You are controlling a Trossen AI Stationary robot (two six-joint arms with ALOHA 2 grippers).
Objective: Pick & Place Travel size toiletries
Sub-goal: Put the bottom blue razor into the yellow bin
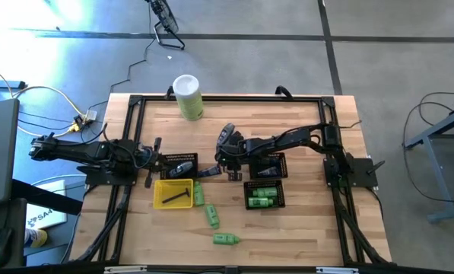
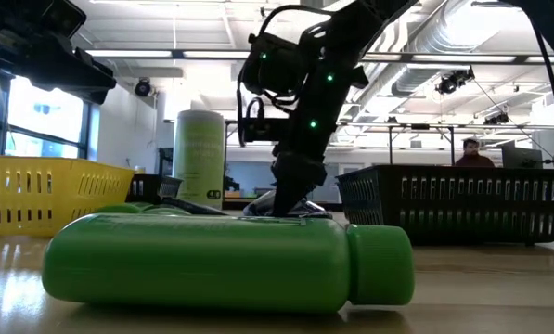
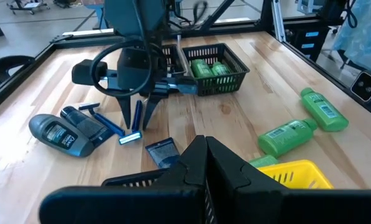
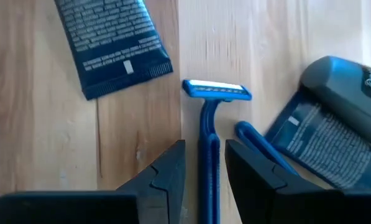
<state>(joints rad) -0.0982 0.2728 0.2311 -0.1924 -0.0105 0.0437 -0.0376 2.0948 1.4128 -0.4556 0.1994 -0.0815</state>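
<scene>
the right gripper (image 4: 204, 171) stands over the middle of the table, its jaws parted on either side of a blue razor's (image 4: 205, 134) handle, not yet closed on it. the razor lies flat on the wood; in the right wrist view its long axis runs from 6 to 12 o'clock, with the pale blade head at the 12 o'clock end. just beside it at 3 o'clock lie a second blue razor handle (image 4: 263, 146) and a dark grey tube (image 4: 334, 137) with small white print. a dark flat packet (image 4: 110, 43) lies apart at 10 o'clock. the left gripper (image 3: 205, 163) waits at the table's left side over a black basket (image 3: 132, 180), fingers pressed together, holding nothing.
</scene>
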